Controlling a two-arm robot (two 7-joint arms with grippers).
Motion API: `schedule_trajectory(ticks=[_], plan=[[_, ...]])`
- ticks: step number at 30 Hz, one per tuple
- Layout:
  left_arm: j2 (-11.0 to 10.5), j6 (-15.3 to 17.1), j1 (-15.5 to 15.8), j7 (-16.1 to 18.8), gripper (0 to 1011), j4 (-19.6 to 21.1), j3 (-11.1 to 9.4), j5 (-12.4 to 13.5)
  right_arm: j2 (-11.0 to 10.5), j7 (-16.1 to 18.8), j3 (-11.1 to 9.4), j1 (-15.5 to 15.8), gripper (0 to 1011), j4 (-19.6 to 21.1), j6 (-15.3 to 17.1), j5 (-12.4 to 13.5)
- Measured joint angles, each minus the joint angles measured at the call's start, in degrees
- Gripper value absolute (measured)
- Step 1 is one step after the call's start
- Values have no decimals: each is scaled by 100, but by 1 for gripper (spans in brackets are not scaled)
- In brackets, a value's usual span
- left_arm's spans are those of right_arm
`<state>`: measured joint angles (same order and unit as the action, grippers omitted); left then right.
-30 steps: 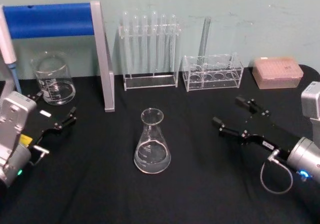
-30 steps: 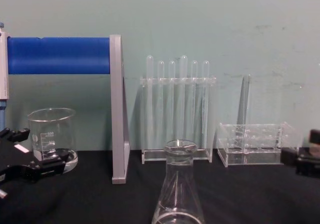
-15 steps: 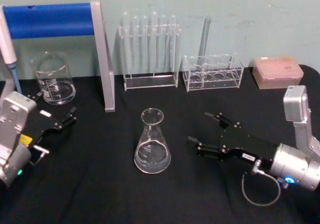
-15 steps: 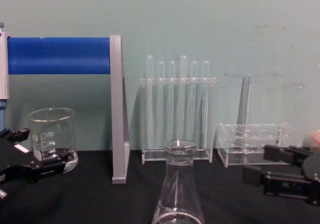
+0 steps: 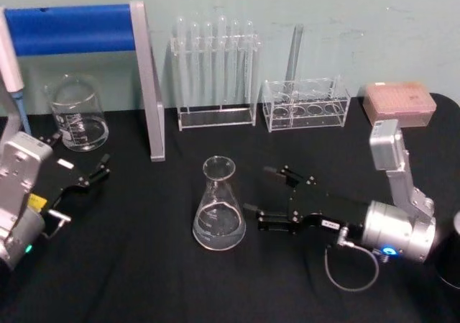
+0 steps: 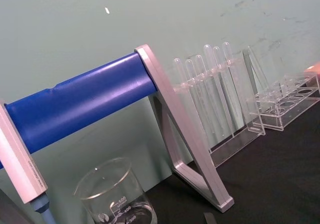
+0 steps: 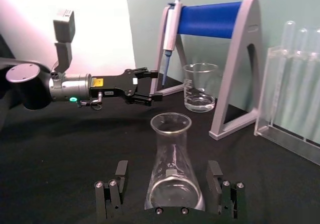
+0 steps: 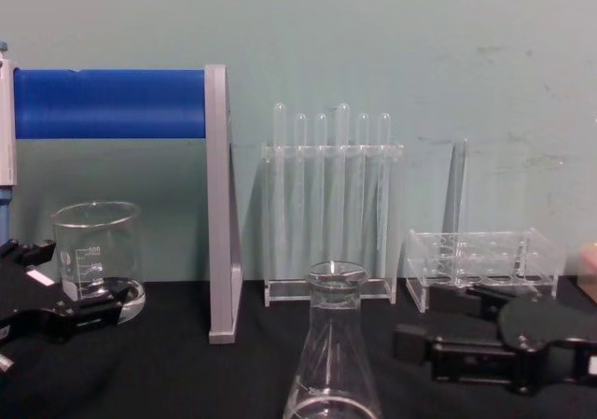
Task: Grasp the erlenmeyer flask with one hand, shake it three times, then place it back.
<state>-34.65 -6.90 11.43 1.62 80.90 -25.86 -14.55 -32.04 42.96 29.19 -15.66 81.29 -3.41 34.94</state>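
Where the black cloth lies bare at its middle, item 1: flask. Clear glass, upright on its base, mouth up. It stands in front of the tall rack and apart from all other glassware.

Item 2: right gripper. Black, reaching in from the right, level with the flask's upper body. Fingers spread wide, holding nothing. In the head view the nearer fingertip is just beside the flask's body. In the right wrist view the flask stands between the two fingers, with a clear gap on one side and the other finger close to the flask's body. Contact with the glass cannot be told.

Item 3: left gripper. Black, parked over the left side of the cloth, near the beaker. Fingers apart, nothing between them.

Item 4: beaker. Graduated, straight-sided, upright at the left rear, beside the stand.

Item 5: stand. Grey frame with a blue bar, left rear. A pipette hangs at its left end.

Item 6: tall rack. Clear, centre rear, holding one row of upright test tubes.

Item 7: low rack. Clear, just right of the tall rack, with one long tube standing in it.

Item 8: box. Pinkish, right rear, beside the low rack.
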Motion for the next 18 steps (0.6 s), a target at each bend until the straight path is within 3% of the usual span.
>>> schedule_trajectory(ticks=[9, 18], plan=[[0, 0, 0, 0, 1000, 0, 0, 0, 150, 100, 261, -313, 1000, -272, -207, -336], [0, 0, 0, 0, 1001, 0, 0, 1, 402, 145, 373, -594, 1000, -673, -274, -438]])
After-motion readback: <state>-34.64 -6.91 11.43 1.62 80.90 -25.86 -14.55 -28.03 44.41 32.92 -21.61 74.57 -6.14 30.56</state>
